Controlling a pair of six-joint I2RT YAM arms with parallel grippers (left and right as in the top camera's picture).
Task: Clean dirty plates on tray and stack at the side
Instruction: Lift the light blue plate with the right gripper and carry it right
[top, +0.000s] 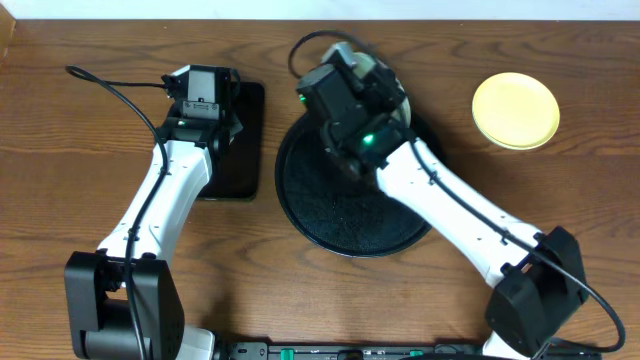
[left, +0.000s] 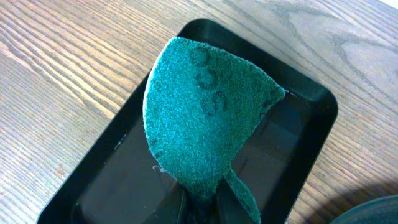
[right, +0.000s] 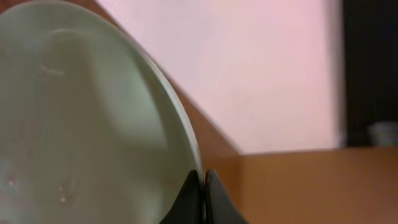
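**Right gripper (right: 202, 179) clamped on a mint plate's (right: 81, 118) rim above the round tray (top: 340, 215)**

From overhead, the round tray fills the middle of the frame, glossy black with a raised rim. Its upper part is covered by the right arm's wrist, so what lies there cannot be made out. Left of it sits the rectangular tray (top: 247, 150), also black, with the left arm laid across most of it.

The yellow plate (top: 515, 110) lies flat on the wooden table (top: 80, 150) in the upper right of the frame, well apart from the round tray. It looks evenly pale yellow from this height, and finer marks are too small to judge.

From above, the mint plate shows only as a pale sliver around the right wrist, over the round tray's upper edge. In the right wrist view it fills the left half of the frame, tilted up on edge, glossy grey-green and badly out of focus. A few faint glints show on it, but whether it is smeared I cannot tell. Two dark fingertips meet on its rim at the bottom of the frame and grip it tight.

The left gripper (left: 200, 208) is mostly cut off at the lower edge of its own view. Its fingers are pinched on the bottom of a green scouring pad (left: 199, 112), which stands up curled over the rectangular tray.
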